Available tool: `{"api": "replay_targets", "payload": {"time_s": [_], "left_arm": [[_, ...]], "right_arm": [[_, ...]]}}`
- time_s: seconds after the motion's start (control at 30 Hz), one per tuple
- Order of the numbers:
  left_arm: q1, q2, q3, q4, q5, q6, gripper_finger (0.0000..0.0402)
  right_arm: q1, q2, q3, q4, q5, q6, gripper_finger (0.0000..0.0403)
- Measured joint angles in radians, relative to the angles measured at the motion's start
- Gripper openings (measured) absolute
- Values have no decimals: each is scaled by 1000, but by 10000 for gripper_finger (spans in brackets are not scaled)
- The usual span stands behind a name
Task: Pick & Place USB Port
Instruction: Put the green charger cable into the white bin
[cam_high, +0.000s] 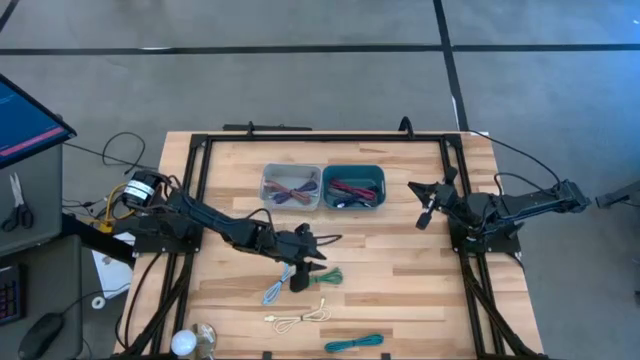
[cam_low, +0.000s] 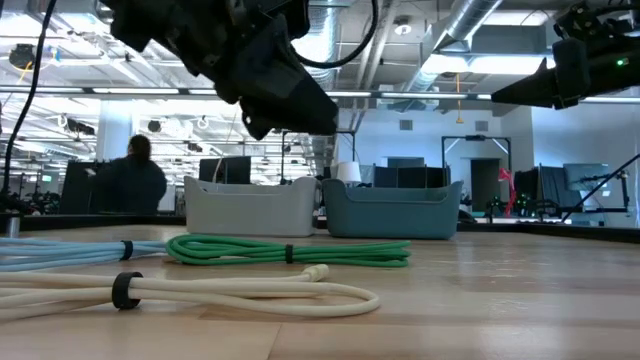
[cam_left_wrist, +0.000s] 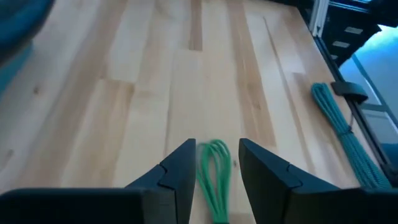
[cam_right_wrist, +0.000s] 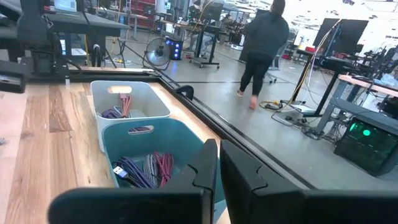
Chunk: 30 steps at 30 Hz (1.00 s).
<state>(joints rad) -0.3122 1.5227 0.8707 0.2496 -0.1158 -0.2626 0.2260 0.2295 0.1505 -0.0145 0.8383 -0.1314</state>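
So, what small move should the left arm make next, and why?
Probably lower straight down and then close. The left gripper is open and hangs above the green cable, which shows between its fingers in the wrist view. In the low view the cable lies flat on the table with the gripper clearly above it. The right gripper waits, shut, near the teal bin.

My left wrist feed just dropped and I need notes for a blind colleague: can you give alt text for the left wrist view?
The left gripper points down at the wooden table with its two dark fingers apart, and a coiled green cable lies on the wood between them. A teal cable bundle lies farther off near the table's edge.
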Motion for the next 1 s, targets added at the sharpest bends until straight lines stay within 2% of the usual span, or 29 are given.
{"api": "replay_targets", "payload": {"time_s": [0.23,0.4,0.63,1.0], "left_arm": [[-31,11,0,-48,-6,-40,121],[-28,103,1,-51,-5,-64,125],[-29,199,0,-35,14,-121,149],[-27,224,2,-7,110,-273,157]], "right_arm": [[0,0,0,1,0,0,13],[0,0,0,2,-2,0,13],[0,0,0,3,-2,0,13],[0,0,0,3,-2,0,13]]}}
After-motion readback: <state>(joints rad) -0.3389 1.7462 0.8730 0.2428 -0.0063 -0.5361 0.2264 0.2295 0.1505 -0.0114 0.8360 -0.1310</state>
